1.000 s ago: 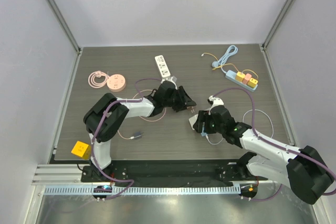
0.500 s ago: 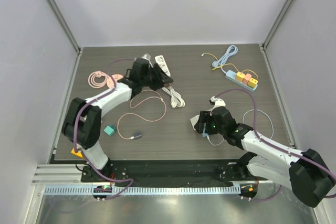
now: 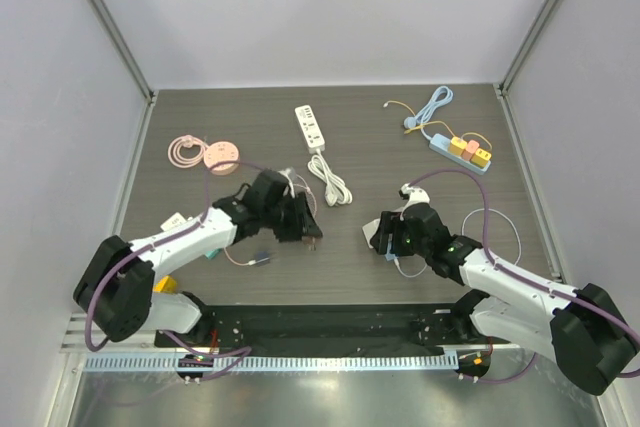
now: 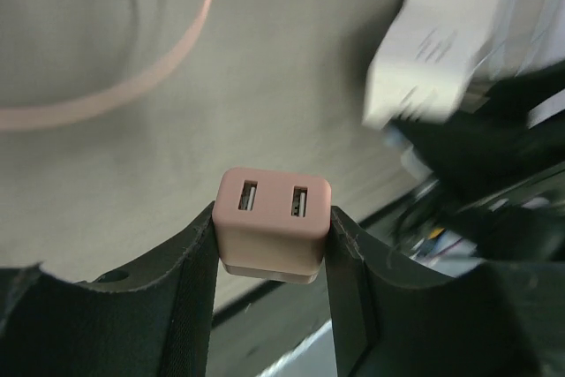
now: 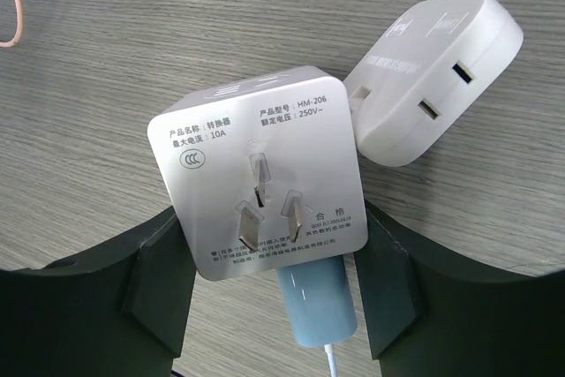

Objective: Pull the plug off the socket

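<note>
Just above the counter [image 3: 400, 147], the right gripper [image 5: 274, 284] clamps the white adapter [image 5: 260, 183], probably as an anchor. Left gripper [image 4: 272, 258], apart from the adapter, pinches a pink USB block [image 4: 274, 218], so it isn't free to pull. Blue plug [image 5: 316, 306] sits at the adapter's edge, not yet pulled.

A white power strip [image 3: 311, 127] is lying at the far middle of the dark table [image 3: 370, 107], with its white cord [image 3: 331, 180] bunching in a loose coil just nearer. A round pink socket hub [image 3: 219, 156] is sitting toward the far left, its pink cable [image 3: 184, 151] coiling beside it. At the far right, a pale blue strip [image 3: 460, 151] is carrying yellow and orange blocks, and a light blue cable [image 3: 434, 103] is curling behind it. A yellow cube [image 3: 163, 285] is sitting at the near left edge.
</note>
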Controlling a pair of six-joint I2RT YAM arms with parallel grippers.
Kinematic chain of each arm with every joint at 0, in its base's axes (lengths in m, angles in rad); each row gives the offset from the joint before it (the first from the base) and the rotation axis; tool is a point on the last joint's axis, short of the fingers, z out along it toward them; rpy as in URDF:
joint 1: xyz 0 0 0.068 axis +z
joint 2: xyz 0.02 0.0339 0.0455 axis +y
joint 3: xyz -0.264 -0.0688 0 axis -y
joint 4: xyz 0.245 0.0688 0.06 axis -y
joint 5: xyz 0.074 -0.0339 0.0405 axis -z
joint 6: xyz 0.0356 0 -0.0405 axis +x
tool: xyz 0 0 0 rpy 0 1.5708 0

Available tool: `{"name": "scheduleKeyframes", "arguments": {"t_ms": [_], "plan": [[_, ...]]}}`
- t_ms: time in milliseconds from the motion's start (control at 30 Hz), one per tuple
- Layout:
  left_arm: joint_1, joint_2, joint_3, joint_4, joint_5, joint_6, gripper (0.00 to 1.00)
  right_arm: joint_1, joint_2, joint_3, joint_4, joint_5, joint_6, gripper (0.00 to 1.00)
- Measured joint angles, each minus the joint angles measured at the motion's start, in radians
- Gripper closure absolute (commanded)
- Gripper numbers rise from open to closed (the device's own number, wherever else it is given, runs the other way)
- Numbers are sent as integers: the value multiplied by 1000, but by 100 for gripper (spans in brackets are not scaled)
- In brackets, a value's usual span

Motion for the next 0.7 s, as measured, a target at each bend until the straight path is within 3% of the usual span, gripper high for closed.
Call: {"name": "scheduleKeyframes", "arguments": {"t_ms": [100,200,433,700], "plan": [[-93,-35,-90,-62,-28,0,97,0,2,0,1,0,0,99],[-107,-58,-140,-94,-58,-2,95,0,6,0,9,0,0,99],[-103,-58,-158,-108,-111,-6,64,0,13,0,18,0,0,99],[-103,-26,-163,-90,-140,-23,40,0,18,0,24,0,0,99]]}}
